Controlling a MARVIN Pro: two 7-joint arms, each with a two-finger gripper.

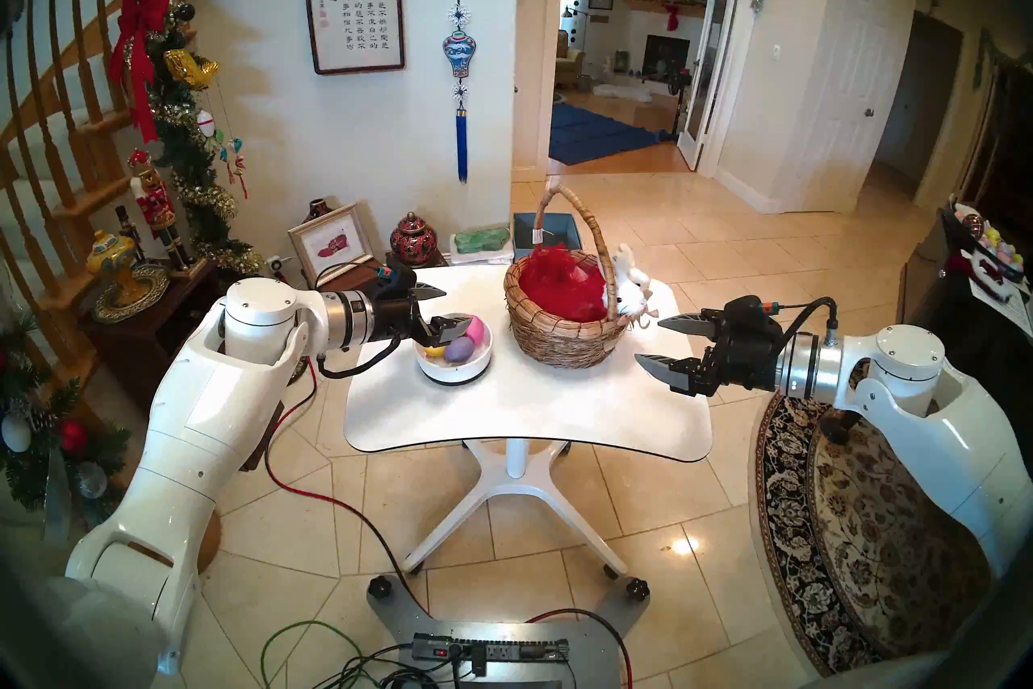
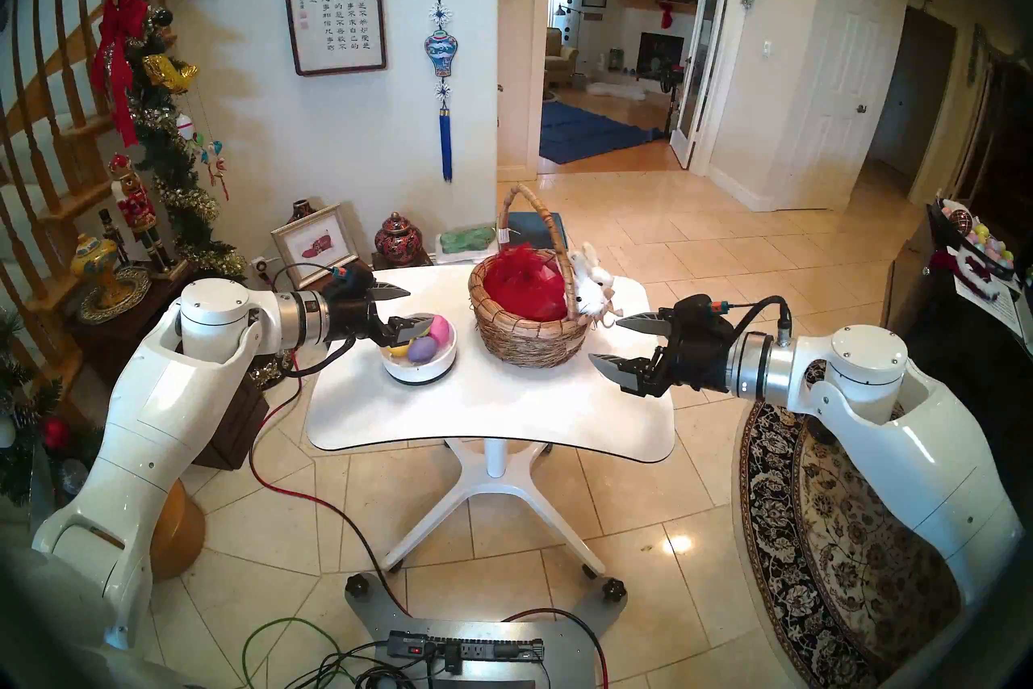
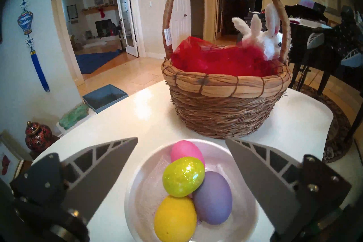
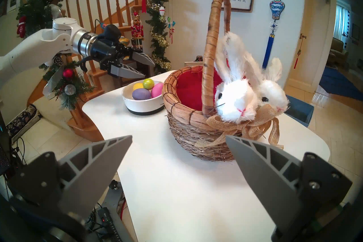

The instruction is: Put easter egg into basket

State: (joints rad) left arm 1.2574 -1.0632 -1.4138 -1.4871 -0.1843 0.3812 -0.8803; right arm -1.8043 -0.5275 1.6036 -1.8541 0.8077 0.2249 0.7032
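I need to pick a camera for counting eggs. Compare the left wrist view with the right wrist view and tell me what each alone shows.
Only the left wrist view: all four eggs up close, and the left gripper's open jaws straddling the white bowl.

Only the right wrist view: both plush bunny faces, the burlap bow, and the right gripper hanging open short of the basket.

Both: all four eggs, the glitter green egg stacked on the others, and the wicker basket, its red lining holding no egg.
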